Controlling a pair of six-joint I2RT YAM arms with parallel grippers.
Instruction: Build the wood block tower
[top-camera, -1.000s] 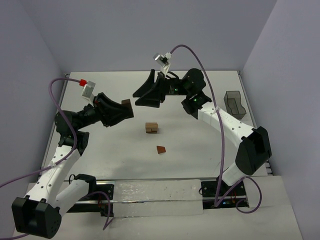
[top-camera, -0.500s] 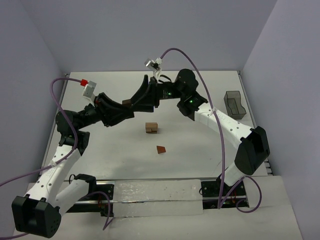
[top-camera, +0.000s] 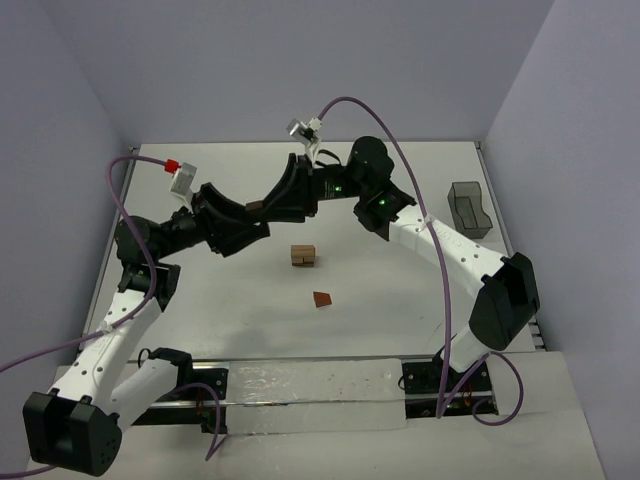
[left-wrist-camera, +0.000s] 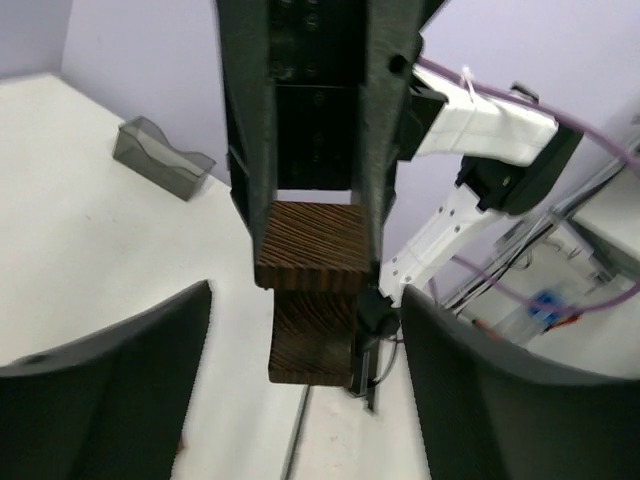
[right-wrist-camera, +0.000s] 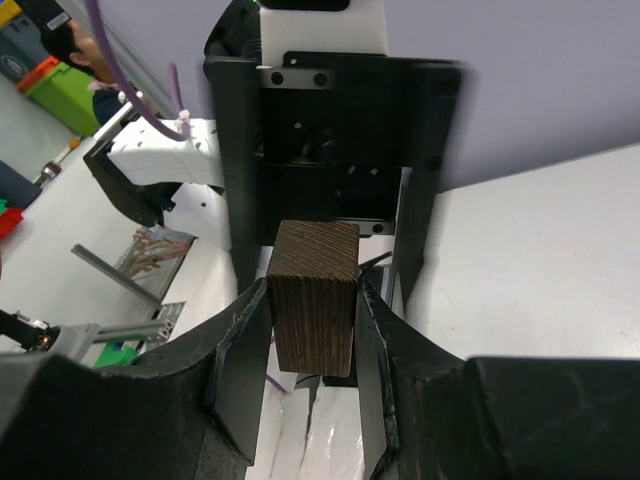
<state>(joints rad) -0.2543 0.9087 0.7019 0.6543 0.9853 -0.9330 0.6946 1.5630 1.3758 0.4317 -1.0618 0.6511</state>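
Observation:
A dark brown wood block hangs in the air over the back of the table, where both grippers meet. My right gripper is shut on it; its pads press both sides of the block. My left gripper is open, and its fingers stand well apart on either side of the block. A small stack of light tan blocks sits mid-table. A reddish-brown wedge lies in front of the stack.
A clear plastic bin stands at the table's right edge, also seen as a bin in the left wrist view. Purple cables loop above both arms. The white table is walled on three sides.
The right gripper moved left to the block and closed on it. The left gripper, which was shut on the block, has opened.

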